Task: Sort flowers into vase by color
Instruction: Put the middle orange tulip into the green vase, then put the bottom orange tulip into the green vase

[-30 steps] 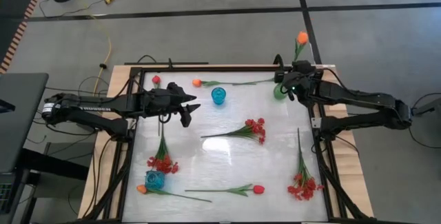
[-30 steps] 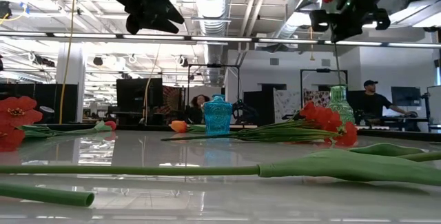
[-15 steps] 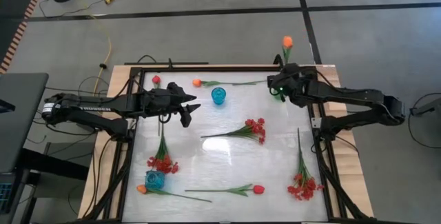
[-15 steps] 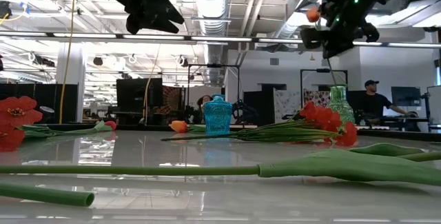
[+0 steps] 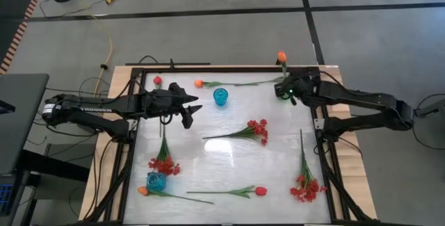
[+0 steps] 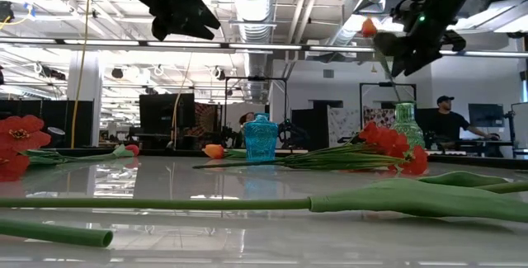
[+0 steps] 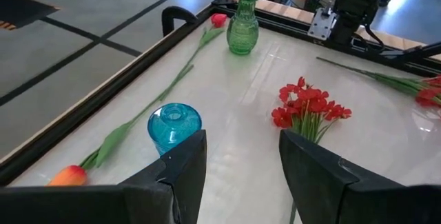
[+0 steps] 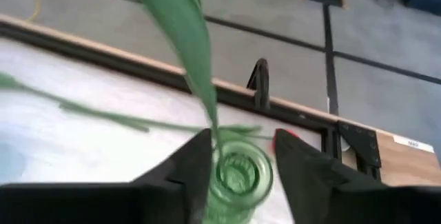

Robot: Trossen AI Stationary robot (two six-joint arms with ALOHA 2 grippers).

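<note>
Upper right of high view: right gripper [image 5: 286, 91] directly over green vase [image 8: 236, 176], fingers parted either side of orange tulip [image 5: 281, 57] stem, no squeeze visible. Stem runs near vertical, lower end at vase mouth, bud up top. Looks like drop-in step. Left gripper [image 7: 238, 162] open, hanging mid-left near blue vase [image 5: 220, 97]. Other flowers lie flat on table [image 5: 278, 177], right arm nearer green vase.

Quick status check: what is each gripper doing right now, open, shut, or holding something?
Left gripper: open, empty, hovering over the table.
Right gripper: open above the green vase, with the orange tulip's stem between its fingers.
</note>
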